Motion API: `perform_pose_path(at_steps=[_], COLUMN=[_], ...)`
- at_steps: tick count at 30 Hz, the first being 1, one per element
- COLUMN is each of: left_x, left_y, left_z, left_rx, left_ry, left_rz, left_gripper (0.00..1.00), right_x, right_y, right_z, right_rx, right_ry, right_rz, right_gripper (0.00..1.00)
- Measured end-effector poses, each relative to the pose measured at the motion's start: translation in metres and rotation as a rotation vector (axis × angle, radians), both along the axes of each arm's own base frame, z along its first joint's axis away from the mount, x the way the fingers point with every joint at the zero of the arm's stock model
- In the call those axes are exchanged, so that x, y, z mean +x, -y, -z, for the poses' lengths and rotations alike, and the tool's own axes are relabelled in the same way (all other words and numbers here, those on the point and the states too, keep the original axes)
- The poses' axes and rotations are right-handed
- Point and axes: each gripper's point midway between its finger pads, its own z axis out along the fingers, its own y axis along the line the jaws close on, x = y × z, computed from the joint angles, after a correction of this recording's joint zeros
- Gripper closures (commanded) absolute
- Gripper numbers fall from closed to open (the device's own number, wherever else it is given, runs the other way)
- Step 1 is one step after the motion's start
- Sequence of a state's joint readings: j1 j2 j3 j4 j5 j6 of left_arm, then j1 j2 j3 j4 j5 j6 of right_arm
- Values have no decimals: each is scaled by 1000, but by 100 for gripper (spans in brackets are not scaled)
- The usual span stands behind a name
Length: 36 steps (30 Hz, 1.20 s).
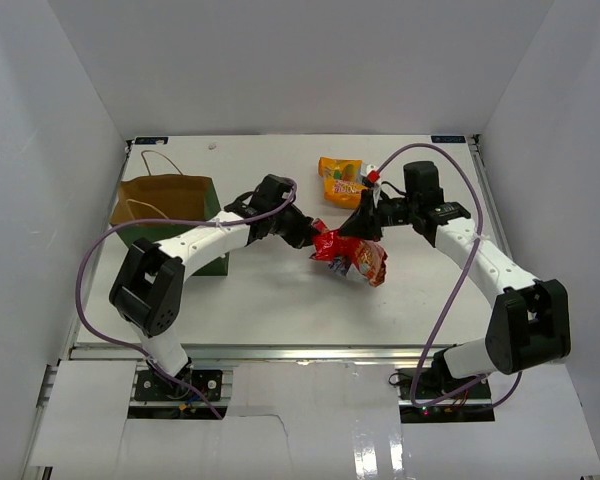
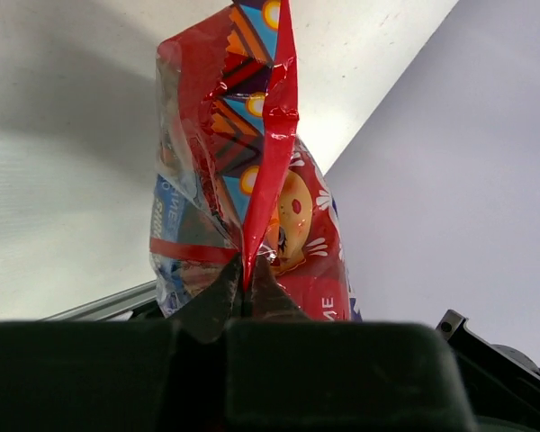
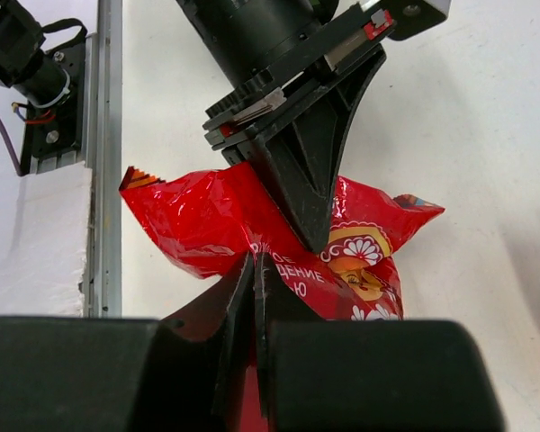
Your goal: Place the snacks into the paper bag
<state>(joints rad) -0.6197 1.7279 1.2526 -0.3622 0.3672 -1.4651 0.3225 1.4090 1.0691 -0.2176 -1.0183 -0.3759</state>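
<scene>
The large red crinkly chip bag (image 1: 361, 258) hangs between my two grippers over the middle of the table. My left gripper (image 1: 315, 238) is shut on its side seam, as the left wrist view shows (image 2: 246, 274), with the chip bag (image 2: 292, 225) standing up in front of it. My right gripper (image 1: 352, 232) is shut on the other edge of the chip bag (image 3: 198, 220), seen in the right wrist view (image 3: 255, 266). The left gripper (image 3: 313, 236) pinches from the opposite side there. An orange-yellow pouch (image 1: 340, 180) lies behind them. The paper bag (image 1: 165, 205) stands open at far left. The other snacks are out of view.
White walls close in the table on three sides. An aluminium rail (image 1: 280, 350) runs along the front edge and also shows in the right wrist view (image 3: 103, 135). Purple cables (image 1: 90, 270) loop off both arms.
</scene>
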Motion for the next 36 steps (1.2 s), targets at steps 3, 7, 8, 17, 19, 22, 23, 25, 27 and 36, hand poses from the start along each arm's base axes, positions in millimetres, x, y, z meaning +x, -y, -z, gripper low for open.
perform_pose_path(at_steps=[3, 7, 8, 17, 19, 22, 23, 25, 27, 36], left_x=[-2, 2, 3, 8, 1, -7, -9, -8, -8, -17], left_y=[0, 1, 1, -7, -17, -31, -34, -41, -42, -45], left_z=[4, 0, -1, -41, -60, -87, -95, -109, -123, -184], left_rx=[1, -8, -7, -63, -121, -206, -234, -282, -330, -530], left_ry=[-1, 38, 48, 303, 383, 490, 522, 575, 617, 703], left_rz=[4, 19, 25, 81, 79, 68, 67, 54, 52, 72], left_gripper=[100, 100, 100, 100, 100, 100, 100, 100, 100, 100], right_x=[-4, -6, -6, -13, -12, -8, -8, -7, -6, 1], right_y=[-1, 0, 0, 6, 8, 13, 14, 16, 17, 26], right_z=[4, 2, 2, -8, -16, -32, -38, -51, -64, -89], right_rx=[-3, -4, -5, 1, 10, 36, 46, 68, 87, 120], right_ry=[-4, 16, 19, 36, 44, 65, 72, 90, 106, 122], right_rz=[-8, -14, -14, -23, -21, -18, -19, -25, -30, -14], right_gripper=[92, 92, 92, 64, 56, 47, 46, 44, 44, 43])
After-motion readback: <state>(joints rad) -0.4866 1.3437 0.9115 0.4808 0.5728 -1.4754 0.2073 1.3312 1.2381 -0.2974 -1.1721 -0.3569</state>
